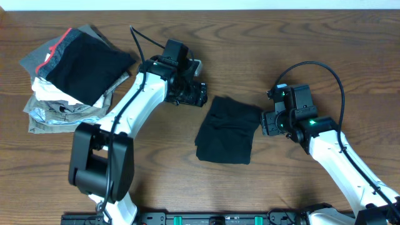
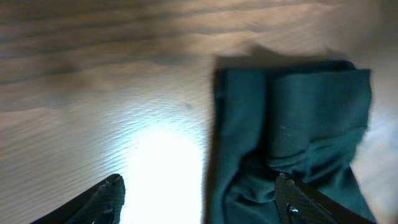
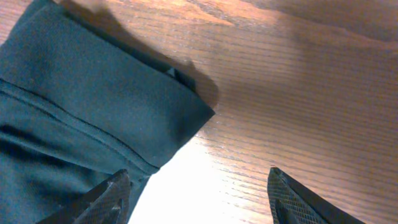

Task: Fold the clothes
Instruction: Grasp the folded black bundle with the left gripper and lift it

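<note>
Left gripper [image 1: 200,97] hangs spread and empty over the upper-left corner of the folded black T-shirt [image 1: 226,130] at mid-frame. Right gripper [image 1: 265,124], also spread and empty, sits just beside its right edge.

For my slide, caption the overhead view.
Folded black T-shirt on the wooden table between the open left gripper and open right gripper.

Overhead straight down on whole table [image 1: 206,37], both wrist views close, low, sharing the black T-shirt [image 1: 227,129]
</note>
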Controlling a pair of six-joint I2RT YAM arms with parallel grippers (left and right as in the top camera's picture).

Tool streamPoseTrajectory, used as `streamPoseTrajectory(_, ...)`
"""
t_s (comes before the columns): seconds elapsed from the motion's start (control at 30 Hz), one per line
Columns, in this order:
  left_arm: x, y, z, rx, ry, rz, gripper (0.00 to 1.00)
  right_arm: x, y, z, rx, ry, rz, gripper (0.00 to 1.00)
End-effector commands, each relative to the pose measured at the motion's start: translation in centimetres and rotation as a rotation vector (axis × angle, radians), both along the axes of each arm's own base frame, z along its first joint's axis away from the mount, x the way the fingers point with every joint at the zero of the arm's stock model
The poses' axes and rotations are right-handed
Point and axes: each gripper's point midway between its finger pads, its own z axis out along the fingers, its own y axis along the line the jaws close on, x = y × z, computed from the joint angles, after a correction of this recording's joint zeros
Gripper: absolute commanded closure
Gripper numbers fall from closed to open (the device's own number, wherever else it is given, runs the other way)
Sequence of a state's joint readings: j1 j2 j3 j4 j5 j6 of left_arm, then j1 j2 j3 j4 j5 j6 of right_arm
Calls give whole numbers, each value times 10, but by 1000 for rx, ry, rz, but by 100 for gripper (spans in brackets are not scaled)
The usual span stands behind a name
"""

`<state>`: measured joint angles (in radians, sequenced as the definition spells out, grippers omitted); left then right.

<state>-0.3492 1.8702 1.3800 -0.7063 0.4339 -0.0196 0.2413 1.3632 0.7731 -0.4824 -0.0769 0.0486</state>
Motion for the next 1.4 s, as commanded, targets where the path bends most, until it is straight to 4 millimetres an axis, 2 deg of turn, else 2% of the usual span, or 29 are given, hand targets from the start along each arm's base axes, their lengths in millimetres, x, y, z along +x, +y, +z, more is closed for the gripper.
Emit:
streamPoseTrajectory(0.0, -16, -23, -12, -120, 70, -124, 18, 1, 9, 5, 21, -9, 26, 31)
streamPoseTrajectory(0.23, -29, -40, -43, -218, 204, -150, 18, 0, 9, 5, 20, -6, 26, 31)
streamPoseTrajectory(0.43, -48, -64, -58, -338, 327, -187, 18, -1, 8, 4, 19, -2, 26, 31)
streamPoseTrajectory(0.6, -60, -75, -65, -345, 354, -225, 19, -1, 8, 4, 19, -1, 26, 31)
streamPoseTrajectory(0.67, -60, -77, -65, -347, 348, -232, 30, -2, 8, 4, 18, 3, 26, 31)
streamPoseTrajectory(0.77, -59, -77, -65, -348, 341, -233, 51, -3, 8, 3, 16, 11, 25, 31)
streamPoseTrajectory(0.8, -58, -77, -65, -350, 333, -238, 64, -4, 7, 2, 15, 15, 25, 31)
streamPoseTrajectory(0.87, -54, -73, -67, -335, 318, -232, 81, -6, 7, 2, 13, 21, 25, 31)
streamPoseTrajectory(0.93, -48, -65, -69, -293, 294, -217, 94, -7, 7, 1, 12, 26, 25, 31)
streamPoseTrajectory(1.07, -25, -40, -58, -194, 199, -164, 94, -7, 6, 1, 10, 26, 25, 31)
streamPoseTrajectory(1.17, -4, -13, -31, -129, 99, -106, 94, -7, 6, 1, 8, 26, 23, 30)
streamPoseTrajectory(1.37, 35, 72, 33, 53, -157, 55, 94, -6, 4, 1, -3, 22, 18, 30)
